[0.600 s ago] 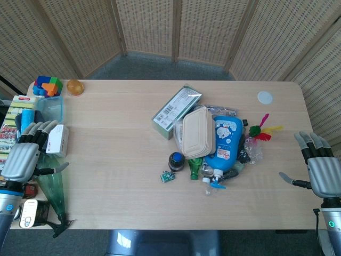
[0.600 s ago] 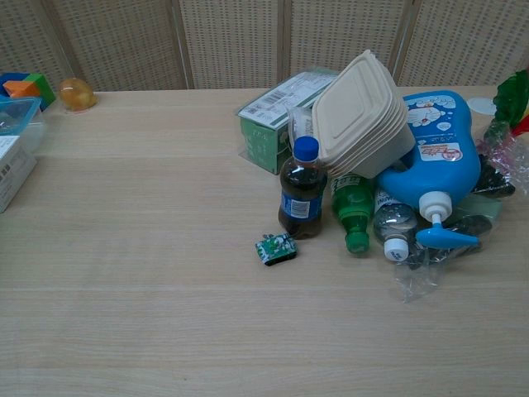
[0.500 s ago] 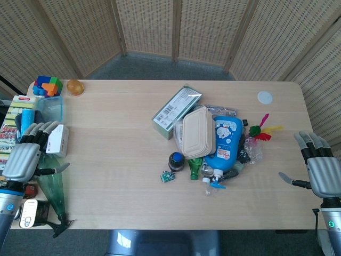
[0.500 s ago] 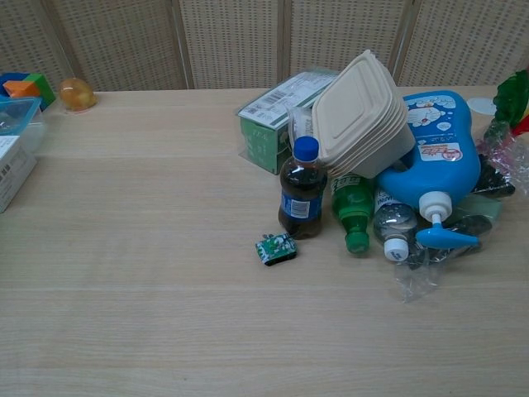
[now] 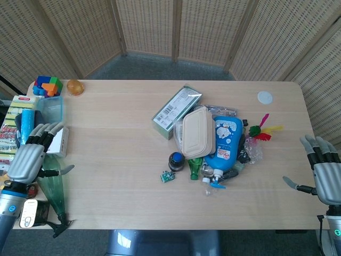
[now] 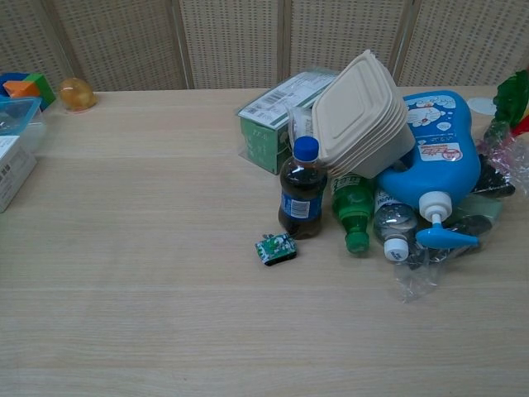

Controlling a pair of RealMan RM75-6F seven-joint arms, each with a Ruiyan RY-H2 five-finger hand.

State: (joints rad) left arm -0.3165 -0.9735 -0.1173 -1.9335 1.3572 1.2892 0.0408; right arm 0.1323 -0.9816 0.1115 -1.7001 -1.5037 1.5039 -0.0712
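Note:
My left hand (image 5: 29, 157) hovers at the table's left edge with fingers spread, holding nothing, just beside a white box (image 5: 58, 140) and above a green bottle (image 5: 52, 188). My right hand (image 5: 326, 173) hangs open off the right edge, away from everything. A pile sits mid-table: a beige clamshell container (image 5: 195, 131), a blue detergent bottle (image 5: 225, 143), a green carton (image 5: 177, 111), a dark cola bottle (image 6: 300, 192), a lying green bottle (image 6: 354, 210) and a small green toy (image 6: 276, 248). Neither hand shows in the chest view.
Left edge holds coloured blocks (image 5: 47, 85), an orange ball (image 5: 74, 87), a clear blue tub (image 5: 51, 107) and sponge packs (image 5: 17, 121). A white lid (image 5: 265, 97) and a feathered toy (image 5: 261, 129) lie right of the pile. Wicker screens stand behind.
My right hand has drifted slightly right and down, further off the table edge. My left hand has shifted a little to the right. The objects have not moved.

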